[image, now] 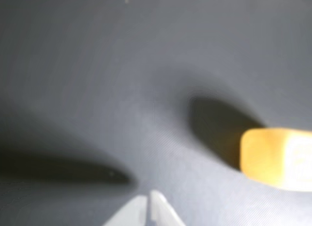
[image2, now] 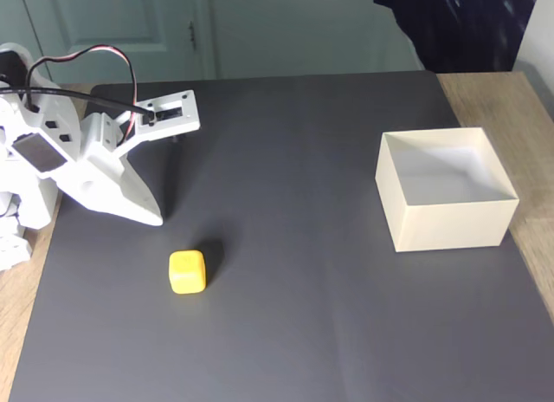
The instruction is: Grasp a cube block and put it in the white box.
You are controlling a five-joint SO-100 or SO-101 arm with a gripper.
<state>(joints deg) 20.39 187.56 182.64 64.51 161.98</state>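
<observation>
The yellow cube block (image2: 187, 272) rests on the dark mat at the front left of the fixed view; in the wrist view it is a blurred yellow shape (image: 275, 158) at the right edge. My white gripper (image2: 152, 217) points down at the mat just behind and left of the cube, a short gap away from it. Its two fingertips (image: 148, 204) lie together at the bottom of the wrist view, shut with nothing between them. The cream-white box (image2: 446, 220) stands open-topped at the right side of the mat, and nothing shows inside it.
A dark grey mat (image2: 294, 159) covers most of the table, with bare wood (image2: 493, 94) showing at the right and left edges. The arm's base and cables (image2: 52, 90) occupy the back left. A door and a dark cloth stand behind the table.
</observation>
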